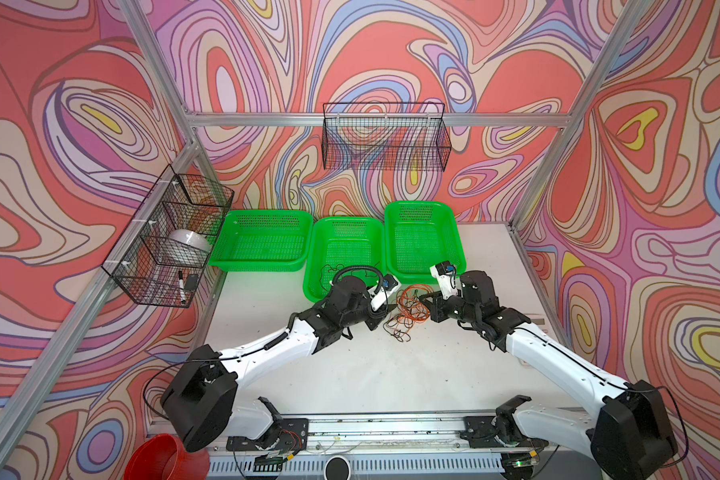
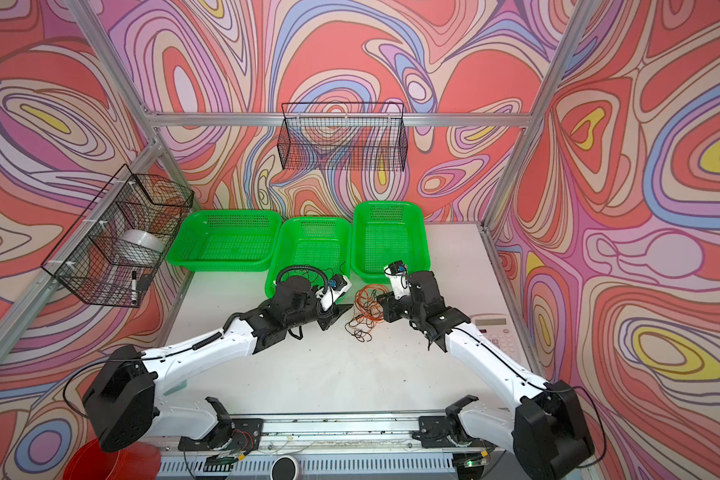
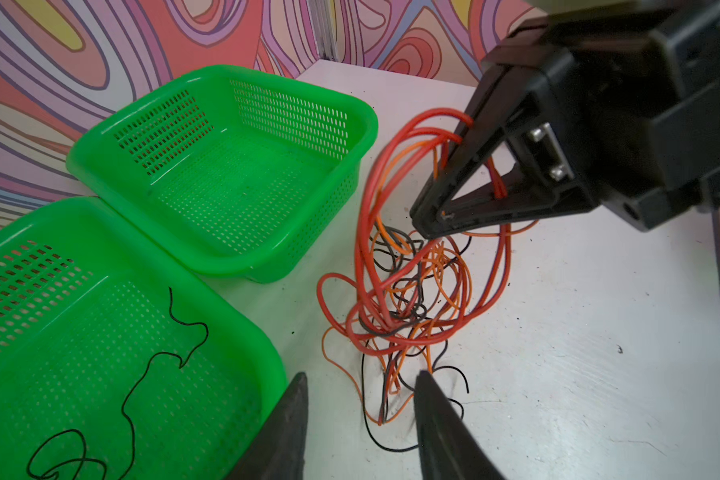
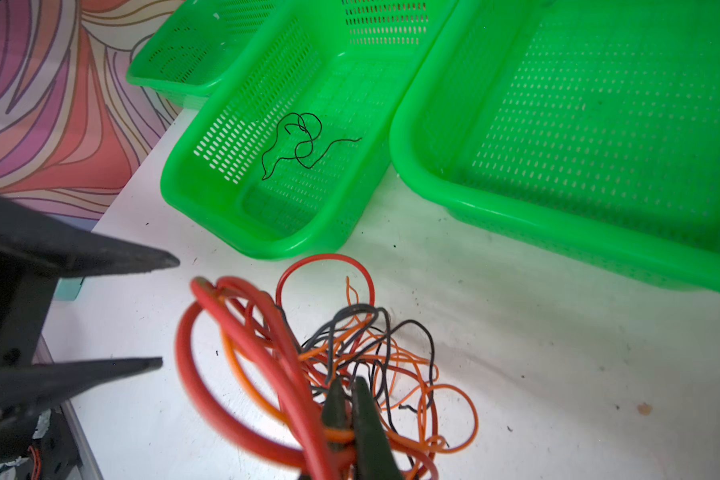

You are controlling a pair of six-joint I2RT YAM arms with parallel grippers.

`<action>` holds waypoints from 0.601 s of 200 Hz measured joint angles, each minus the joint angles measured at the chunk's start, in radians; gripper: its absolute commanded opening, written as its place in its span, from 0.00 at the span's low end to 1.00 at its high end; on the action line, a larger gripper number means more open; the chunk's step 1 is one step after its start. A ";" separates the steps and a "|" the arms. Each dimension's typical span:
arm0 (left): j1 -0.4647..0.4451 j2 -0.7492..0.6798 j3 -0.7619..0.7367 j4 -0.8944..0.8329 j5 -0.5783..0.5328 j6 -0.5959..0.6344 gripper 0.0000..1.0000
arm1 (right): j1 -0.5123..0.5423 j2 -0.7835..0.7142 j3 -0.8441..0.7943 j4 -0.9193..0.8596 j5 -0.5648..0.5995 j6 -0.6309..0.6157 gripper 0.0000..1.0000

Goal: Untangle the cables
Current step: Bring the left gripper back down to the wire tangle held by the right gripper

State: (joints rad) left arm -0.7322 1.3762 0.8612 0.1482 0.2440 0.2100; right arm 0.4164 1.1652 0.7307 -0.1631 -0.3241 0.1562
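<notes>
The cables [image 1: 408, 309] lie as a tangle of red, orange and black loops on the white table, in front of the green baskets; they show in both top views [image 2: 366, 309]. My right gripper [image 4: 348, 384] is shut on red and orange strands, lifting a bunch of loops [image 3: 375, 187] off the table. My left gripper [image 3: 362, 374] is open and raised at the tangle's near edge. Loose cable ends lie on the table beyond its fingers [image 3: 429, 399]. A separate black cable [image 4: 300, 141] lies in the middle green basket [image 4: 184, 195].
Three green baskets stand in a row at the back: left [image 1: 262, 266], middle [image 1: 310, 270] and right [image 1: 391, 249]. Black wire baskets hang on the left wall [image 1: 167, 237] and the back wall [image 1: 385, 137]. A red bucket [image 1: 163, 457] sits at the front left.
</notes>
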 measured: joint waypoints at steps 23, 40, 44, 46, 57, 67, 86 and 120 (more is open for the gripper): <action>0.060 0.000 0.046 -0.056 0.064 0.035 0.52 | 0.000 0.000 -0.025 0.040 -0.009 -0.093 0.00; 0.080 0.008 0.097 -0.101 0.102 0.058 0.52 | 0.000 0.000 -0.052 0.077 -0.012 -0.163 0.00; 0.083 0.015 0.117 -0.111 0.113 0.064 0.52 | 0.000 0.000 -0.061 0.089 -0.016 -0.188 0.00; 0.084 0.018 0.124 -0.114 0.117 0.066 0.51 | 0.000 0.000 -0.064 0.092 -0.017 -0.192 0.00; 0.085 0.048 0.178 -0.137 0.147 0.079 0.51 | 0.000 0.000 -0.083 0.121 -0.025 -0.238 0.00; 0.085 0.076 0.218 -0.151 0.171 0.084 0.51 | 0.000 0.000 -0.101 0.152 -0.033 -0.280 0.00; 0.085 0.133 0.268 -0.165 0.209 0.088 0.50 | 0.000 -0.001 -0.127 0.206 -0.052 -0.347 0.00; 0.085 0.213 0.275 -0.189 0.269 0.077 0.50 | 0.000 -0.029 -0.185 0.327 -0.077 -0.434 0.00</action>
State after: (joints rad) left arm -0.6468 1.5890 1.1366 -0.0410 0.5125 0.2871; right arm 0.4164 1.1366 0.5461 0.1638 -0.4007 -0.2779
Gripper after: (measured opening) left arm 0.497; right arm 0.049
